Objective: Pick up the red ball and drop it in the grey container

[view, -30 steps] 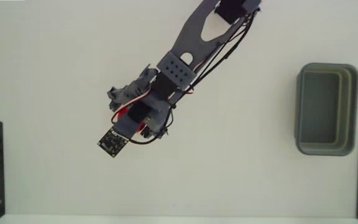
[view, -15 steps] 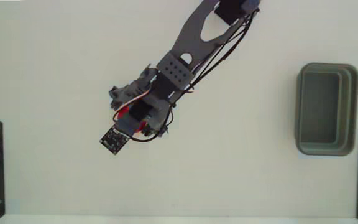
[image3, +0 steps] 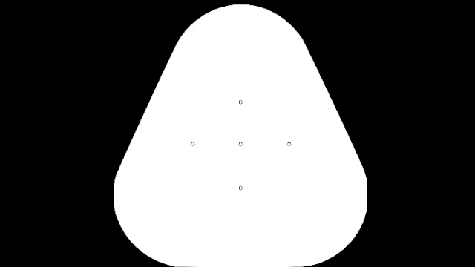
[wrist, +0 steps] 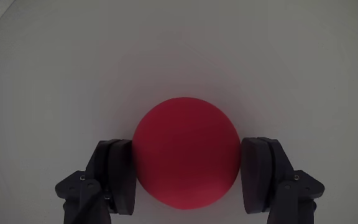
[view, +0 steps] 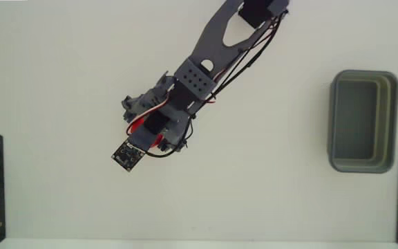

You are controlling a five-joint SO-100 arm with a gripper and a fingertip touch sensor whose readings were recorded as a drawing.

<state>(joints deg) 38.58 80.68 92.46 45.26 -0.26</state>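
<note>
Tool [wrist: 187, 177]: two dark fingers, one either side of the red ball [wrist: 187, 152], each pad touching the ball's flank at about its widest part. Holding the ball; both contacts are plain in the wrist view. Whether the ball is off the surface cannot be told.

Red ball: smooth, matte, seated squarely between the fingers, filling the gap. In the fixed view only slivers of red [view: 137, 126] show under the wrist, the arm covering the rest. Position: left of centre on the counter [view: 61, 83].

Arm [view: 209, 52]: reaches in from the top edge, slanting down and left, wrist camera board foremost. The slant puts the tool over the ball from above, which suits a pinch across the middle.

Grey container [view: 363, 121]: rectangular tub, thick rim, hollow empty, standing at the right side of the counter, well apart from the ball.

Counter: white, plain, no other loose items between ball and tub.

Status, as judged: grasp made, carry and drop not yet done. Next move calls for a lift, then a swing right over the tub's hollow.

Risk, as judged: a smooth sphere may roll out of a slack pinch.
</note>
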